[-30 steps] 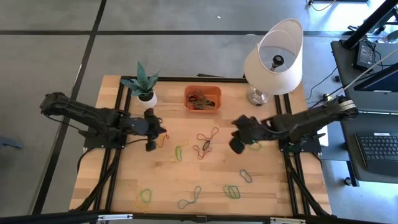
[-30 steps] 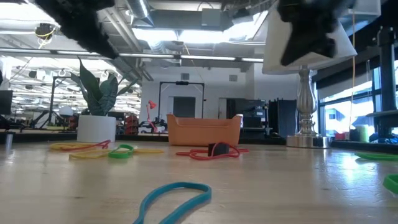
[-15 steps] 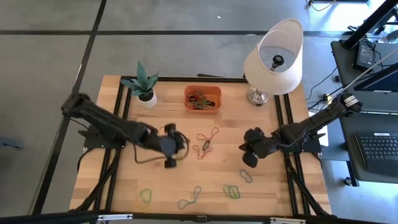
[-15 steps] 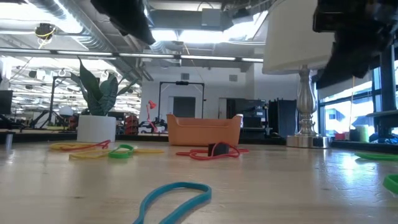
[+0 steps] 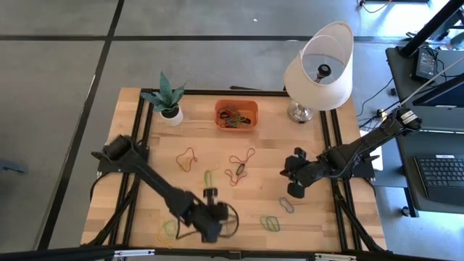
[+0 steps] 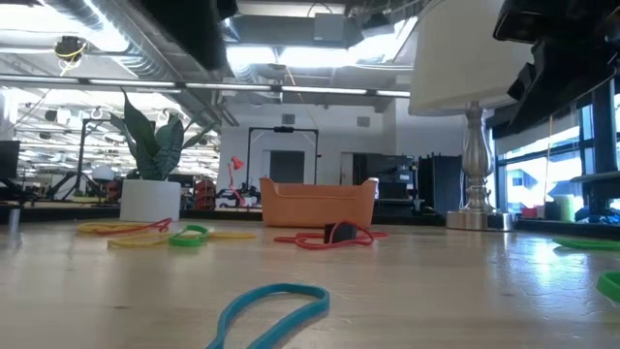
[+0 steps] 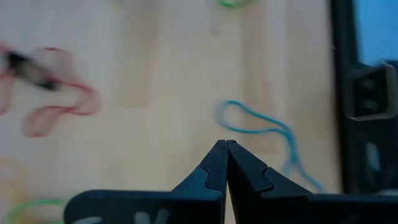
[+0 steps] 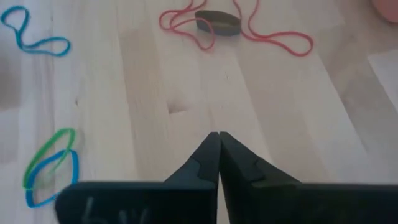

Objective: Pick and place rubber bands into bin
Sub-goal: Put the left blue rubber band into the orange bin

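A pale wooden table (image 5: 145,185) carries scattered thin elastic rubber bands (image 5: 241,165), with more lying in the small orange plastic bin (image 5: 235,114) at the far edge. The left gripper (image 7: 226,147), fingers pressed together and empty, hangs over a blue band (image 7: 261,127) near the front edge. The right gripper (image 8: 217,138), also pinched closed on nothing, sits right of centre.

Room's a big open workshop: grey floor (image 5: 65,87) crossed by dark seams, and exposed ducts (image 6: 281,73) under a lit ceiling in the low view. A dark doorway (image 6: 283,155) sits at the back, with tall windows (image 6: 542,145) off to one side. A desk (image 5: 428,130) with a keyboard (image 5: 442,172) stands beside the table.
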You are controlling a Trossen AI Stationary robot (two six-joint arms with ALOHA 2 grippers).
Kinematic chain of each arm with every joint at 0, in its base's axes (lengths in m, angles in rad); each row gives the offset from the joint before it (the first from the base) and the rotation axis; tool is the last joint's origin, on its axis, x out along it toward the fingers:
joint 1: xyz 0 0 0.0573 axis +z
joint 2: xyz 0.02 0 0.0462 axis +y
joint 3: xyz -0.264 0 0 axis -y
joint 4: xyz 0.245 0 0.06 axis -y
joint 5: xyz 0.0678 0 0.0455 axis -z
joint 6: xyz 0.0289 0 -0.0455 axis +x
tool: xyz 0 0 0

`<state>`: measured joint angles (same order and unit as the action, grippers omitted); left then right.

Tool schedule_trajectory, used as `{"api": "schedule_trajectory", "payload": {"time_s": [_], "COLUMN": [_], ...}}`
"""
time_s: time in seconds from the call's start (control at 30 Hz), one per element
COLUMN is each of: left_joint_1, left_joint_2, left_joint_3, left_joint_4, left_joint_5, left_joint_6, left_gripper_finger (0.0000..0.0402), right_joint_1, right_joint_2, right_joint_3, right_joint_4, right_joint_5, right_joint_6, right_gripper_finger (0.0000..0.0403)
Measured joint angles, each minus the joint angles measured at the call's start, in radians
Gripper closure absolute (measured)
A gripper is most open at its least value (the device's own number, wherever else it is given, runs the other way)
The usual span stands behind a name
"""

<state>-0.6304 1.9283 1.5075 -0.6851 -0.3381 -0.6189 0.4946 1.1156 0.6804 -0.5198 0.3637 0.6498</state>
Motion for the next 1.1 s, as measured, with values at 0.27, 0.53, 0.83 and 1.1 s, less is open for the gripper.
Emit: {"api": "schedule_trajectory", "payload": {"time_s": [0.27, 0.53, 0.83, 1.1], "left_joint_1": [-0.061, -0.083, -0.087, -0.083], "left_joint_2": [0.111, 0.191, 0.282, 0.267], "left_joint_3": [0.048, 0.048, 0.058, 0.05], "left_joint_4": [0.0, 0.061, 0.015, -0.008], "left_joint_5": [0.243, 0.25, 0.167, 0.162], "left_joint_6": [-0.08, -0.156, -0.203, -0.211], "left_gripper_finger": [0.038, 0.0301, 0.029, 0.0393], "right_joint_1": [-0.003, -0.003, -0.003, -0.003], "right_joint_2": [0.0, 0.001, 0.001, 0.001], "right_joint_3": [0.0, 0.0, 0.0, 0.0], "right_joint_4": [-0.002, -0.003, -0.002, -0.002], "right_joint_5": [0.001, 0.001, 0.001, 0.002], "right_joint_6": [-0.051, -0.053, -0.029, -0.032], "right_gripper_finger": [0.0397, 0.0399, 0.0391, 0.0389]}}
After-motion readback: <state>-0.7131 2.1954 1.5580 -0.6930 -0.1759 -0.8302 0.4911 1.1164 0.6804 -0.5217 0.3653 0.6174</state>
